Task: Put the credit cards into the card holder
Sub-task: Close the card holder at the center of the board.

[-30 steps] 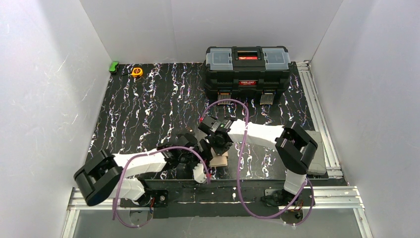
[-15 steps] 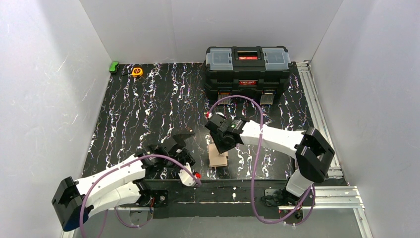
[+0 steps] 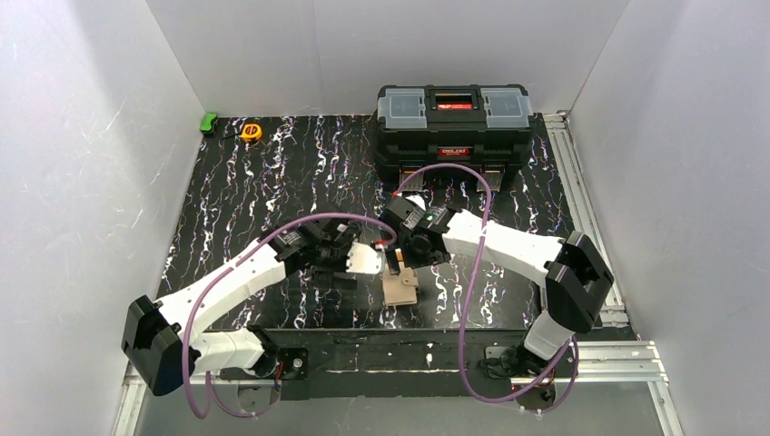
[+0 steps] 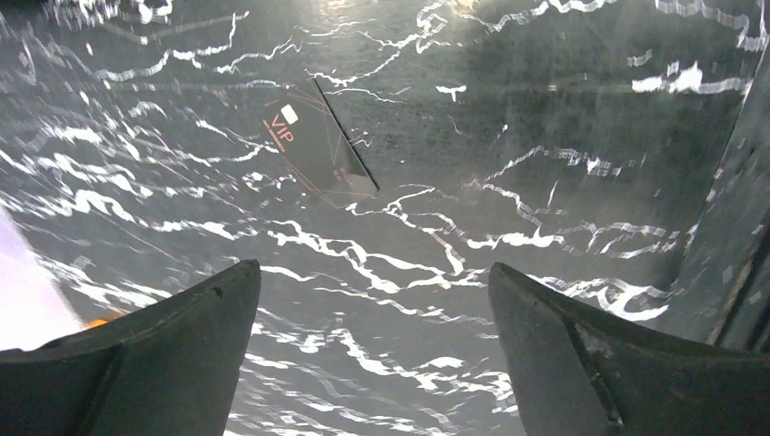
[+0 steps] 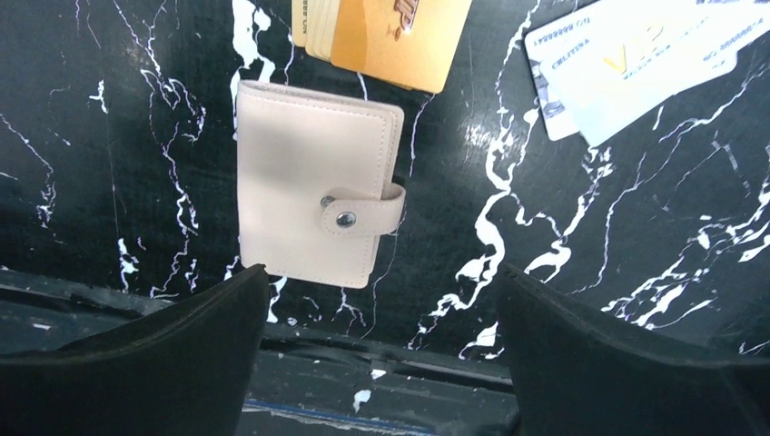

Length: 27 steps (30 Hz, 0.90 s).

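The card holder [image 5: 313, 204] is a cream wallet lying closed on the black marbled table, its snap tab fastened; from above it sits near the front edge [image 3: 399, 289]. Several orange cards [image 5: 390, 36] fan out just beyond it, and a pale card with VIP lettering [image 5: 636, 59] lies to the side. My right gripper [image 5: 381, 282] hangs open above the wallet's near end, holding nothing. A black credit card marked VIP [image 4: 318, 150] lies flat on the table ahead of my left gripper [image 4: 374, 282], which is open and empty.
A big black toolbox [image 3: 454, 123] stands at the back of the table. A yellow tape measure [image 3: 251, 132] and a small green object [image 3: 210, 122] lie at the back left corner. The table's front edge [image 5: 381, 363] runs just below the wallet.
The left arm swung from the front edge up toward the table's middle and its jaws widened. The right gripper went from shut to open above the wallet.
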Motion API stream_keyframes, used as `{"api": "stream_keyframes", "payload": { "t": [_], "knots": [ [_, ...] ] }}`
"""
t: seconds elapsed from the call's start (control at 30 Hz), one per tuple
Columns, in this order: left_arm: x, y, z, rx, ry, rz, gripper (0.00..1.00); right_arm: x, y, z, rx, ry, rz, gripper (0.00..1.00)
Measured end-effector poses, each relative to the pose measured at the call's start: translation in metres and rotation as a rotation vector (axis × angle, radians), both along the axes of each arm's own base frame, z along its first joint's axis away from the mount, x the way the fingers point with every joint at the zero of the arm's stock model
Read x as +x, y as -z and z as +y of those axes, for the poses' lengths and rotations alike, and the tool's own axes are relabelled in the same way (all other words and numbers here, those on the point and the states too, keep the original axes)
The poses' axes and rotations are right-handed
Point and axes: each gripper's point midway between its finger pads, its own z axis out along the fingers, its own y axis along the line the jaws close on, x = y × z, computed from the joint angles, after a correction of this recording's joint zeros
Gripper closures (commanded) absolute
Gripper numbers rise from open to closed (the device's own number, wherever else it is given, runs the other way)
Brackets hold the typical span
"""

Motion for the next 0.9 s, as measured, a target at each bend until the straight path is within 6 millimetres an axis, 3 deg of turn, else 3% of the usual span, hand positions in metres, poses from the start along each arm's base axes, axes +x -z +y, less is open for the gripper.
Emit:
{"api": "stream_keyframes", "payload": {
  "t": [0.13,0.3,0.33,0.4,0.47,0.53,0.57,0.7,0.8,0.9],
  "knots": [
    [0.004,-0.001,-0.001,-0.13,-0.186,0.052,0.02,-0.006,-0.001,0.0,0.035,0.037,0.016,0.02],
    [-0.005,-0.005,-0.013,-0.316,-0.354,0.145,0.03,-0.018,-0.008,-0.006,0.079,0.07,0.017,0.12],
    [-0.007,-0.001,-0.016,-0.355,-0.379,0.168,0.05,-0.019,-0.01,-0.005,0.085,0.07,0.015,0.14],
    [-0.012,0.014,-0.021,-0.414,-0.413,0.213,0.19,-0.023,-0.01,-0.001,0.091,0.059,0.015,0.18],
    [-0.023,0.034,-0.02,-0.414,-0.434,0.274,0.2,-0.028,-0.007,0.002,0.082,0.043,0.023,0.25],
    [-0.025,0.047,-0.024,-0.412,-0.421,0.309,0.05,-0.033,0.0,0.006,0.068,0.03,0.043,0.28],
    [-0.025,0.053,-0.026,-0.407,-0.41,0.321,0.02,-0.034,0.005,0.007,0.059,0.028,0.056,0.28],
    [-0.027,0.07,-0.028,-0.368,-0.362,0.351,0.02,-0.035,0.026,0.013,0.011,0.022,0.101,0.28],
    [-0.032,0.066,-0.019,-0.358,-0.304,0.324,0.02,-0.032,0.031,0.021,0.01,0.015,0.113,0.3],
    [-0.043,0.045,-0.016,-0.445,-0.17,0.238,0.02,-0.03,0.028,0.027,0.026,0.016,0.11,0.31]
  ]
}}
